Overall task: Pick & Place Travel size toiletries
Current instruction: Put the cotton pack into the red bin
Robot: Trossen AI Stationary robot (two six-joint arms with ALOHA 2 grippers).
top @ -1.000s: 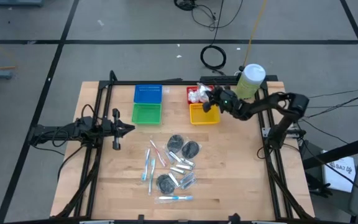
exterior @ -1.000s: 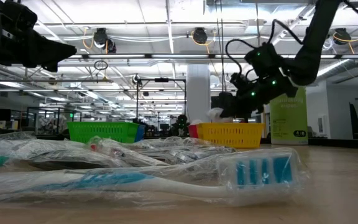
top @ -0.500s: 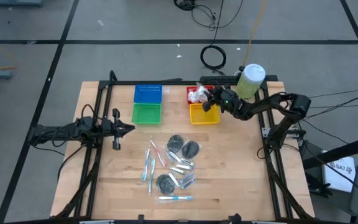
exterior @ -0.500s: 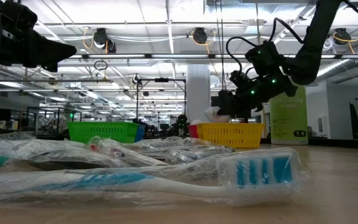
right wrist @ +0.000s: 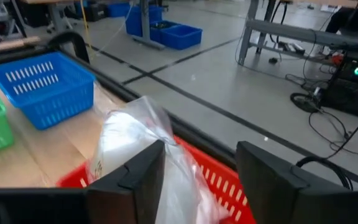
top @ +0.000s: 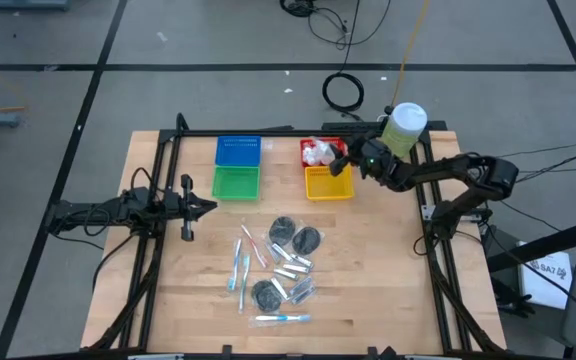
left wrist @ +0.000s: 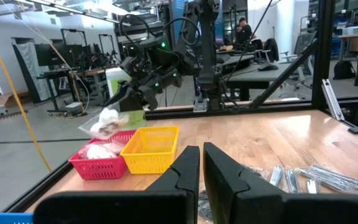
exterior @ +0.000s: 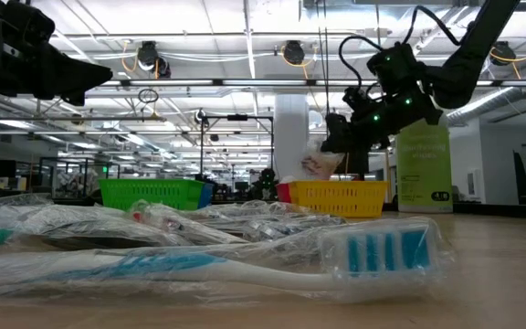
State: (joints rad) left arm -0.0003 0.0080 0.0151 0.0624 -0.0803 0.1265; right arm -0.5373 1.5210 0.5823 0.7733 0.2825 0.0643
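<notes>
Toiletries: we see most of the travel size toiletries lying in a loose pile in the middle of the table.
White packet: one white puffy packet hangs just above the red basket, right by the right gripper.
What changed: a second ago our right gripper was shut on this packet over the baskets. Now its fingers are spread apart and the arm has lifted a little.
What that means: we think the packet is let go and is dropping into the red basket, so this one is nearly done.
In the red basket: other white packets already sit there.
How the packet looks: soft, puffy, white, in crinkly clear wrap.
Yellow basket: it sits just beside the red one.
Left gripper: our left gripper waits at the left side of the table, closed tight on nothing.
Still to go: toothbrushes, dark discs and silver tubes remain in the pile.
</notes>
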